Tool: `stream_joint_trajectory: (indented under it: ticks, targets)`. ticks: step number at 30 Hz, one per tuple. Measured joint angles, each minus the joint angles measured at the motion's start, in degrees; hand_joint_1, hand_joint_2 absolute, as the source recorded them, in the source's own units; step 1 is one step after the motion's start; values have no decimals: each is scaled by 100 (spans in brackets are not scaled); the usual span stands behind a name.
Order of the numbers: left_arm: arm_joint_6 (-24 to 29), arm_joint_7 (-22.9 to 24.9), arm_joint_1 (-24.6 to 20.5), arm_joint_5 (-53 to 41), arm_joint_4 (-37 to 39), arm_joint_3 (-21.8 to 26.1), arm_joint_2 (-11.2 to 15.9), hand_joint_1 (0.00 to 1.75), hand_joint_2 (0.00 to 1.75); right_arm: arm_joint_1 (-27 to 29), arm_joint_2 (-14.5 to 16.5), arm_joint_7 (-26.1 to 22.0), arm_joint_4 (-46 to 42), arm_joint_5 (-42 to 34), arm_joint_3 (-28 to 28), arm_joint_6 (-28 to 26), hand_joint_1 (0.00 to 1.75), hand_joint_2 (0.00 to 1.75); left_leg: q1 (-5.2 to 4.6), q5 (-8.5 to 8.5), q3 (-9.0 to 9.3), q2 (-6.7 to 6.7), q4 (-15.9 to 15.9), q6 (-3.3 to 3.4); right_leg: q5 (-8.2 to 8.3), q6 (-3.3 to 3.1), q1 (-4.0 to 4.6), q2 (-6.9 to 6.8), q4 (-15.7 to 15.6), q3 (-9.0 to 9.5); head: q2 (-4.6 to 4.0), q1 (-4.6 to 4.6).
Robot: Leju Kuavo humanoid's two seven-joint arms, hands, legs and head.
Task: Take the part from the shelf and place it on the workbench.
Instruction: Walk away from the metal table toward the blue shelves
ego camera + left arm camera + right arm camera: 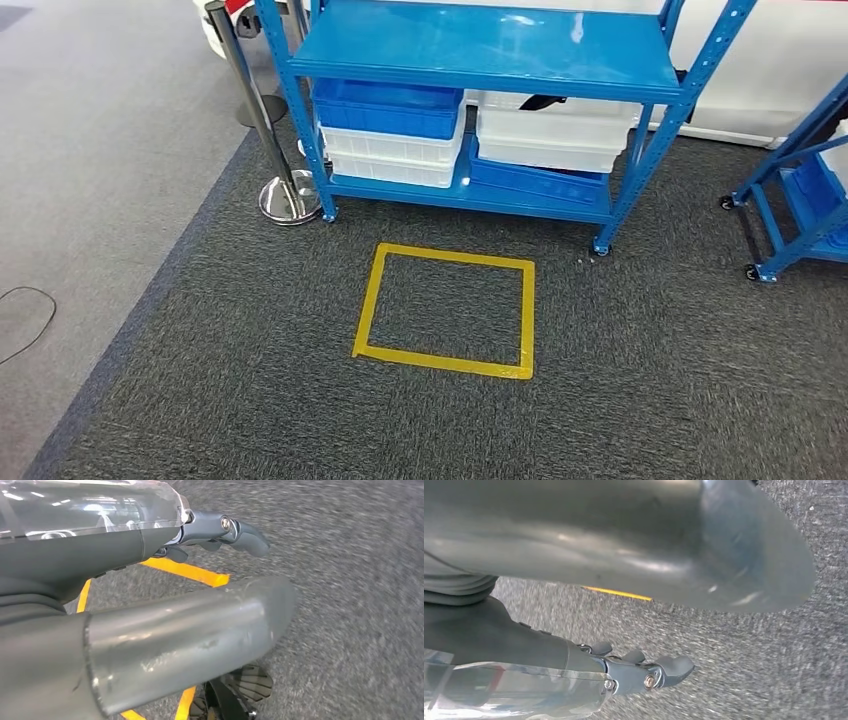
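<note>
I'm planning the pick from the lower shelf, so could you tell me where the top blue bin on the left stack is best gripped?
Probably by the front rim of the blue bin, coming from the open front of the shelf. It sits on top of two white bins, so nothing weighs it down, but the shelf board close above blocks a reach from overhead. Its long side faces outward, suiting both hands.

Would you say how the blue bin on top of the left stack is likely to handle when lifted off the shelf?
The blue bin looks like rigid moulded plastic, so probably stiff. It seems stacked on the white bins, so it may lift off freely. Its smooth walls could be slippery.
</note>
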Motion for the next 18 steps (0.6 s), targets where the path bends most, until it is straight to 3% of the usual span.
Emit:
stream_joint_trajectory:
  ticks: [1,3,5,6,8,9,10,12,13,14,15,16,18]
  targets:
    - [0,1,6,0,0,0,2,0,0,-4,1,0,0,0,0,0,0,0,12,166,123,37,-232,-9,-14,14,-3,-79,1,18,0,-1]
    - [0,3,8,0,0,0,7,0,0,-7,1,0,0,0,0,1,0,0,8,541,578,269,-1076,11,-55,62,7,-224,7,73,0,-4]
    - [0,2,-6,0,0,0,10,0,0,-9,1,-3,0,0,0,2,0,0,-19,688,832,442,-1582,81,-97,126,32,-351,14,125,0,2]
    - [0,2,-8,0,0,0,10,0,0,-19,0,-5,0,0,0,2,0,0,-38,675,833,432,-1617,121,-109,161,44,-409,10,146,0,6]
    - [3,2,5,-1,1,0,10,0,0,-56,1,-9,0,1,0,2,0,0,-31,696,826,284,-1644,196,-131,230,34,-493,0,194,0,9]
    - [8,1,13,-2,1,0,7,0,0,-70,2,-11,0,1,0,1,0,0,-21,714,843,219,-1670,233,-180,264,19,-412,43,197,-1,18]
    - [12,-1,13,-3,1,0,3,0,0,-73,3,-15,0,1,0,-3,0,0,-6,739,857,159,-1700,270,-301,289,4,-246,200,138,0,32]
    - [7,-19,-1,1,0,0,-3,0,0,-55,2,-30,0,-8,0,-31,0,0,-1,767,856,58,-1723,321,-672,312,-13,162,845,-168,0,69]
    - [-10,-47,-6,10,0,0,-1,0,0,-43,-1,-41,0,-25,-1,-47,0,0,-8,769,845,4,-1721,338,-843,312,-12,272,1240,-376,0,77]
    - [-38,-96,-4,25,0,0,2,0,0,-33,-4,-50,0,-45,-2,-61,0,0,-17,764,843,-50,-1719,347,-908,311,-11,313,1517,-535,0,79]
    - [-73,-162,4,40,0,1,6,0,0,-27,-7,-57,0,-65,-3,-67,0,0,-24,750,849,-109,-1716,350,-848,305,-10,329,1601,-613,0,80]
    - [-106,-226,13,53,0,1,10,0,0,-24,-8,-60,0,-80,-4,-68,0,0,-27,730,865,-160,-1711,348,-667,294,-10,334,1457,-581,0,80]
    - [-148,-307,22,60,0,1,13,0,0,-19,-9,-47,0,-85,-4,-67,0,0,-30,676,903,-233,-1690,320,-202,254,-11,363,723,-292,-1,85]
